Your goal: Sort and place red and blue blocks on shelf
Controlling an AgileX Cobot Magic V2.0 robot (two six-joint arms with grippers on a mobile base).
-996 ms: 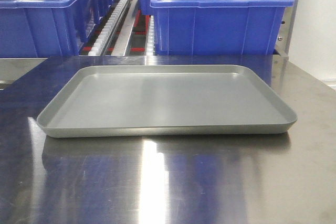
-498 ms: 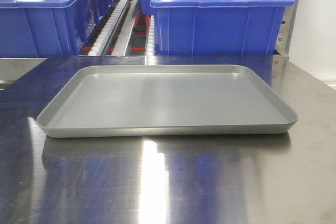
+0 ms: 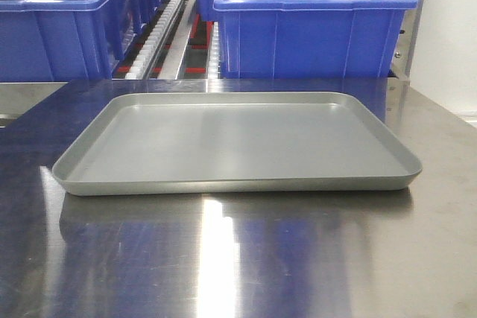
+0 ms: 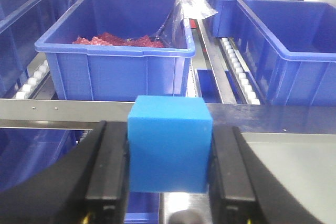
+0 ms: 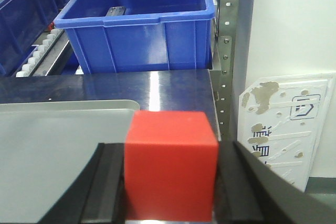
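The left claw [image 4: 169, 174] grips the blue block [image 4: 169, 140] before the shelf rail [image 4: 52, 109]; the right claw [image 5: 170, 190] clamps the red block [image 5: 170, 158] over the table [image 5: 173, 85] beside the grey tray [image 5: 52, 145]; released too early, either cube could strike the rail and fall short.

A shiny steel tabletop [image 3: 238, 258] fills the lower half of the front view. A shallow grey tray [image 3: 231, 184] lies flat on it at mid-frame. Beyond the table's far edge, across the top of the frame, the shelf [image 4: 52, 109] carries large blue bins [image 3: 313, 27] on white roller tracks [image 3: 158, 31]. One bin is at upper left and one at upper right.
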